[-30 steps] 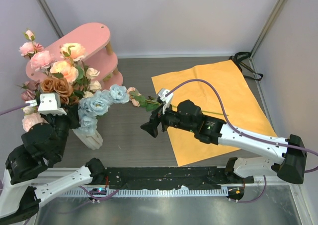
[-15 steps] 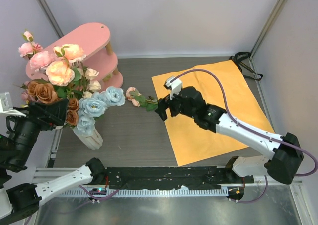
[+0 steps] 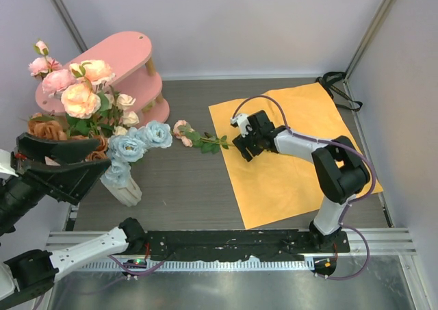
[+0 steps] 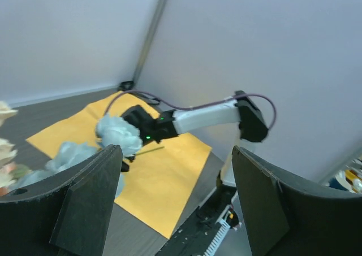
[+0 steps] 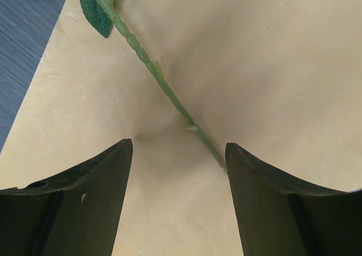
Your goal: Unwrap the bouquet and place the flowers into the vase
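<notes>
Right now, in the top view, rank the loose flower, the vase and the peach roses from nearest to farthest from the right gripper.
Right gripper, nearest first:
1. Loose flower: stem between the jaws, on the sheet.
2. Vase: left, near side.
3. Peach roses: far left, beyond the vase.

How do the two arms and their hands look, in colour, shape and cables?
Both arms have white links and black joints: the right arm and the left arm. A thin purple cable loops along the right arm. The left hand and the right hand each have two broad, matte black fingers, curved on the inner side.
</notes>
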Motion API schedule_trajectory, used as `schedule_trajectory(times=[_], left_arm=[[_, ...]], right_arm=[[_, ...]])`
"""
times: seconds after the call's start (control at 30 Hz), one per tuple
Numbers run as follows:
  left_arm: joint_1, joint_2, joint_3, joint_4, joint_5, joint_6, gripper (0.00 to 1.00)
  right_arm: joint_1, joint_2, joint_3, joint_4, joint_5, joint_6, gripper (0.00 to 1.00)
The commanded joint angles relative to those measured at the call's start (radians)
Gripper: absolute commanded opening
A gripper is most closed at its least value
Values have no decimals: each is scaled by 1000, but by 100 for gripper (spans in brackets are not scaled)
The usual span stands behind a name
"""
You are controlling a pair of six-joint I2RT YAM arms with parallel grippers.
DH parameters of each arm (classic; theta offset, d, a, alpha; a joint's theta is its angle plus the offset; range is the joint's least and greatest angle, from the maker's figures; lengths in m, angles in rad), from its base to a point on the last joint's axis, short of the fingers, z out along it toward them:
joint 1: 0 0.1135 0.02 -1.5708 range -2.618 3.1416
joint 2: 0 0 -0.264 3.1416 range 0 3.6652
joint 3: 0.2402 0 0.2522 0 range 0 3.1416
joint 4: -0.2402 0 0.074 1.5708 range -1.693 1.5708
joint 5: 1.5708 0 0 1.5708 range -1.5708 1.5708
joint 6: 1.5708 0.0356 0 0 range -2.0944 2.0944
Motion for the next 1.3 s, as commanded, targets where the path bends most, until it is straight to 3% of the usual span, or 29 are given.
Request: schedule_trajectory(times=[0.0, 0.3, 0.5, 0.6, 0.63, 0.73, 0.9, 1.13, 1.27], left_arm=[[-4, 69, -19, 98, 255, 6, 82], [-4, 90, -110, 72, 202, 52, 83], [-2, 107, -121, 37, 185, 80, 84], [-2, 110, -133, 43, 180, 85, 84], [-4, 110, -145, 50, 180, 88, 84], [-4, 124, -162, 63, 180, 95, 84], [-3, 155, -165, 81, 179, 98, 85], [-2, 176, -168, 147, 180, 94, 82], [-4, 185, -173, 199, 180, 77, 75]], right_arm=[[-12, 46, 94, 10, -91, -172, 70], [-14, 137, 192, -6, -200, -232, 63], [-9, 223, 283, -102, -256, -276, 49], [-2, 235, 284, -93, -233, -281, 38], [1, 235, 280, -79, -211, -279, 27], [15, 217, 249, -35, -173, -276, 15], [41, 80, 189, 45, -49, -275, 1], [44, -221, 136, 114, -54, -144, 1], [44, -385, 96, 194, -136, 67, 1]])
